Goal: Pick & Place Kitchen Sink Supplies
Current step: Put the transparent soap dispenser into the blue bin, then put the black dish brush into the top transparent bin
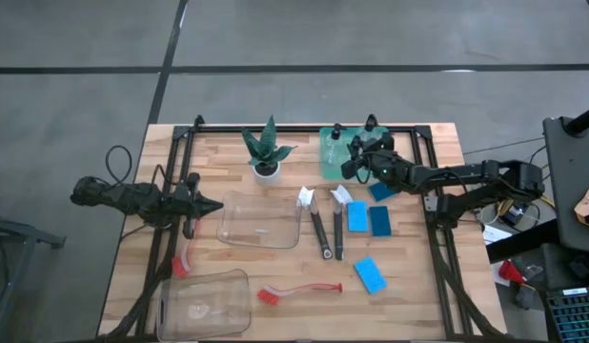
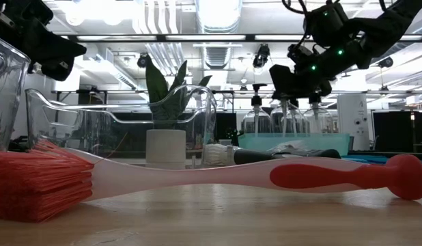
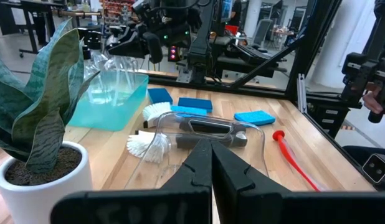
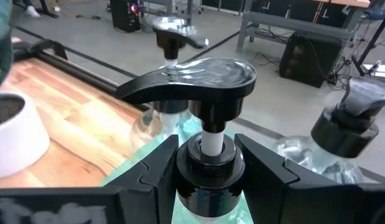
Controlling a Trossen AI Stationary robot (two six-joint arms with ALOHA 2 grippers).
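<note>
Seen from above, the right gripper (image 1: 356, 157) reaches over the green tray (image 1: 328, 164) at the far edge of the table (image 1: 418, 286), beside the potted plant (image 1: 267, 152); its grip cannot be read from this height. The right wrist view supplies it: the two fingers (image 4: 149, 168) are part open and close around the black collar of a pump bottle (image 4: 202, 99), with two more bottles near it. The low view shows that gripper (image 2: 298, 85) above the bottle tops in the tray, behind a red brush (image 2: 197, 179) lying across the foreground. The overhead view alone gives the whole layout: four blue sponges (image 1: 369, 274) lie right of centre, two dark-handled brushes (image 1: 316, 224) with white heads lie mid-table, and two clear bins (image 1: 259, 219) sit left of them. The left gripper (image 1: 211, 204) waits at the left, just beside the nearer-centre bin; the left wrist view shows its fingers (image 3: 195, 168) pressed together, holding nothing.
</note>
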